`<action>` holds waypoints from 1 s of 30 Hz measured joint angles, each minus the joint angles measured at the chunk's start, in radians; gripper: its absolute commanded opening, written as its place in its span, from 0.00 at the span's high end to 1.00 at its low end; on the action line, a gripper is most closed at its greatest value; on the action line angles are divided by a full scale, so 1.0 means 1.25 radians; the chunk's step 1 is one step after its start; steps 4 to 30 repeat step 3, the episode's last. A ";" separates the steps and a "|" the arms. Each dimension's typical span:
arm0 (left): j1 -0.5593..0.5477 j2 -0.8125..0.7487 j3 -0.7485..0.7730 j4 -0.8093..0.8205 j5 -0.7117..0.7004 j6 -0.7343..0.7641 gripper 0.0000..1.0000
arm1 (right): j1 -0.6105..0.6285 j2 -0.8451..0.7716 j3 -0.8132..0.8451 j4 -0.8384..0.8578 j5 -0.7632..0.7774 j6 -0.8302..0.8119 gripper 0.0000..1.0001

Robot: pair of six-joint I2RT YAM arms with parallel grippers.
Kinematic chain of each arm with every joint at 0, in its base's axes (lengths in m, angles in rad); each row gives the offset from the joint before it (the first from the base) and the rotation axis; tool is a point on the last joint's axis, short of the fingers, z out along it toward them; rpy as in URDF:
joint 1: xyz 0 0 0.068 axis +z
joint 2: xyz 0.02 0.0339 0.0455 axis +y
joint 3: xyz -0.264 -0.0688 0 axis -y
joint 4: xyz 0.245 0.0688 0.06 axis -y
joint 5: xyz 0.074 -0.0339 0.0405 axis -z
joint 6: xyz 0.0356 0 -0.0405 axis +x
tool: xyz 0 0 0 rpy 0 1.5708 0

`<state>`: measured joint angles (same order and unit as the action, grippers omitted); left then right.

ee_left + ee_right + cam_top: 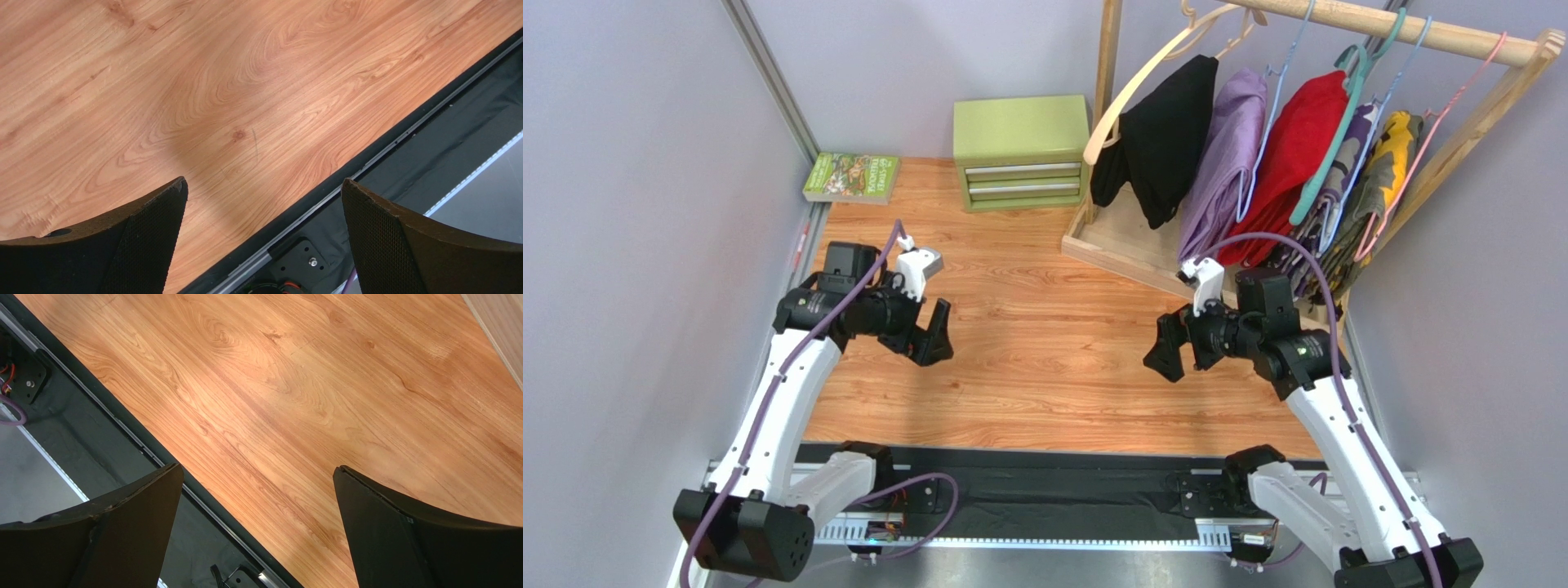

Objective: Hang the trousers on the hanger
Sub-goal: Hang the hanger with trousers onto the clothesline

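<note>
Spreading across most of the overhead view, the wood-grain worktop (1038, 368) carries everything else. At its far right corner stands a wooden clothes rack (1406, 27), with its rod slanting across the top of the picture and its flat base (1124, 251) resting on the worktop.

A row of garments hangs from that rod. The trousers (1167, 129) are at the left end of the row, a limp black fold draped on the hanger (1120, 103). The hanger's pale beige arm curves down past the cloth on the left and its hook reaches up to the rod. Just beside the trousers on the right hangs a purple garment (1225, 159), then a red garment (1296, 153), then darker and yellow patterned pieces on thin coloured hangers.

A green drawer chest (1021, 150) sits at the far edge, left of the rack and apart from it. Further left, a book (852, 178) lies flat at the far left corner.

Both arms hover above bare wood, the left well apart from the rack and the right close in front of it. The left end effector (922, 346) has its jaws spread wide with nothing between them — the left wrist view shows only worktop and the dark near edge in the gap. The right end effector (1167, 349) is likewise wide open and holds nothing — its fingers (399, 527) frame plain wood.
</note>
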<state>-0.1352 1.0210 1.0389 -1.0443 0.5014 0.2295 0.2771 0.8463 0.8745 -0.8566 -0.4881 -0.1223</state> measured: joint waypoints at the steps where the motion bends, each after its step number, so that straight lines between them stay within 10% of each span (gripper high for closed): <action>1: -0.002 -0.006 -0.012 0.006 -0.007 -0.005 0.00 | 0.000 -0.003 -0.005 0.001 0.000 -0.003 0.00; 30: -0.002 -0.020 -0.026 0.018 -0.022 -0.016 0.00 | 0.000 -0.004 -0.007 0.004 0.000 -0.008 0.00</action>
